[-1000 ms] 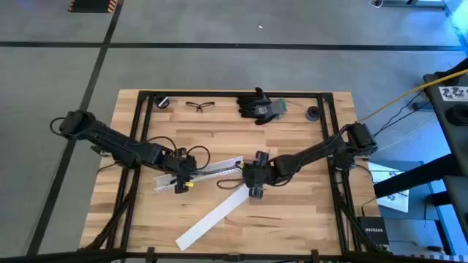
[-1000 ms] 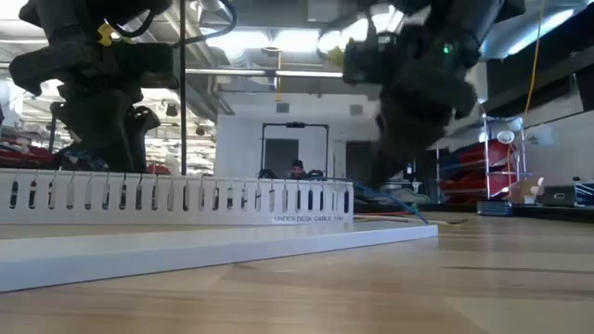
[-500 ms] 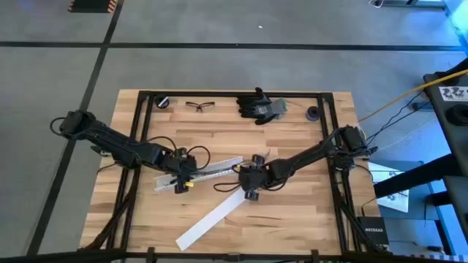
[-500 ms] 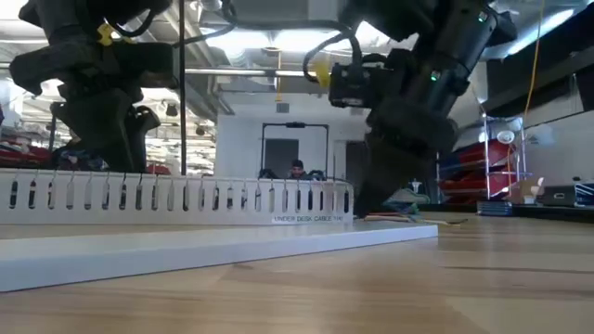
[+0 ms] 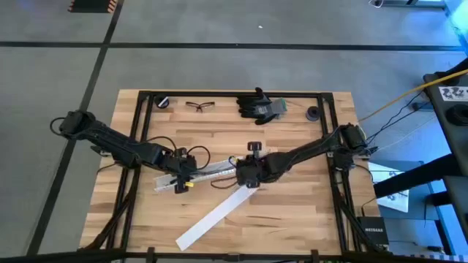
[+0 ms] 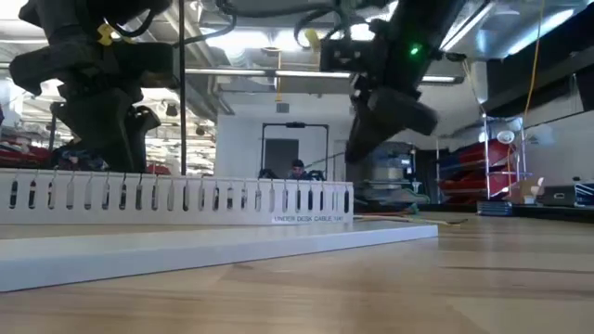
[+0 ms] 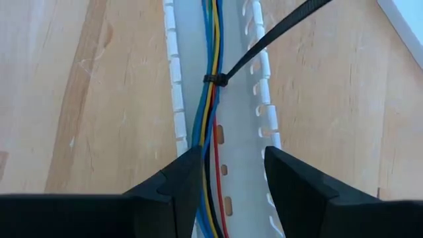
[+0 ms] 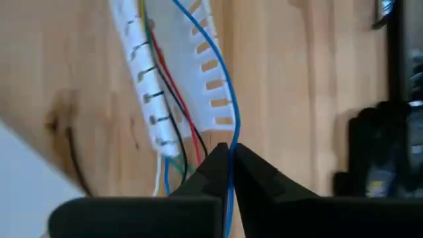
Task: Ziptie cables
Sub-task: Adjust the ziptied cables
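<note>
The cables (image 7: 210,112), thin blue, yellow, red and dark wires, lie along a white slotted channel (image 5: 212,169). A black ziptie (image 7: 215,80) is looped around them, its tail sticking out sideways. My left gripper (image 7: 228,158) is open at the channel's left end, with one finger on each side of the wires. At the channel's right end my right gripper (image 8: 228,151) is shut on a blue wire that arcs out of the bundle; in the low view it (image 6: 371,139) hangs above the table. My left gripper straddles the wires over the channel; whether its fingers (image 7: 188,172) touch them, I cannot tell. My right gripper pinches the single blue wire (image 8: 232,132) between its fingertips, where it leaves the channel's end. The wire is lifted clear of the channel and curves back into the bundle.
A flat white cover strip (image 5: 216,215) lies slanting near the front edge, close to the right gripper. Safety glasses (image 5: 199,106), black gloves (image 5: 259,106) and two small dark round parts (image 5: 162,101) (image 5: 313,112) lie along the far edge.
My right gripper has risen off the table and gone toward the far and left edges, closer to the channel's right end. My left gripper has kept still.
</note>
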You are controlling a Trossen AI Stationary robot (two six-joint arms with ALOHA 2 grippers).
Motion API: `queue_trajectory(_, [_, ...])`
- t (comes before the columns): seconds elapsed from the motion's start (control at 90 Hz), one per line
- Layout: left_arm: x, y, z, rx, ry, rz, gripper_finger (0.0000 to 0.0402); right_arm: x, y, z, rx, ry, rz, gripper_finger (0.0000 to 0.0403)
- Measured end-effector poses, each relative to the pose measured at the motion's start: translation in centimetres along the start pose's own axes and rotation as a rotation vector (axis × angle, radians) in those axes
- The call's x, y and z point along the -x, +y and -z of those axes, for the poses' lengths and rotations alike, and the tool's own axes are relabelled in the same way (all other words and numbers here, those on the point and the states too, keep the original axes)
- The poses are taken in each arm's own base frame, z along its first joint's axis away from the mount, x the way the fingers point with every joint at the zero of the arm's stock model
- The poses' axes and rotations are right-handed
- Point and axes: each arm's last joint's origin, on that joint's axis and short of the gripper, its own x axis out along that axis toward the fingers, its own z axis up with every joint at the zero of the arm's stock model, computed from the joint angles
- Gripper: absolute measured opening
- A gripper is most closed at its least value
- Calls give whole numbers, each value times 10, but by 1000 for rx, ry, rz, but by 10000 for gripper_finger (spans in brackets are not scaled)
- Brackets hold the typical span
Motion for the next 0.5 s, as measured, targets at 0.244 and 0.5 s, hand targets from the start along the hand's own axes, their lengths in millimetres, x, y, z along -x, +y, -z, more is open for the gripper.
queue_trajectory(0.244, [0,0,0,0,0,0,148,-29,-2,21,-83,58,-98,3])
queue_trajectory(0.5, [0,-1,0,-2,3,8,156,-33,-3,27,-184,81,-81,79])
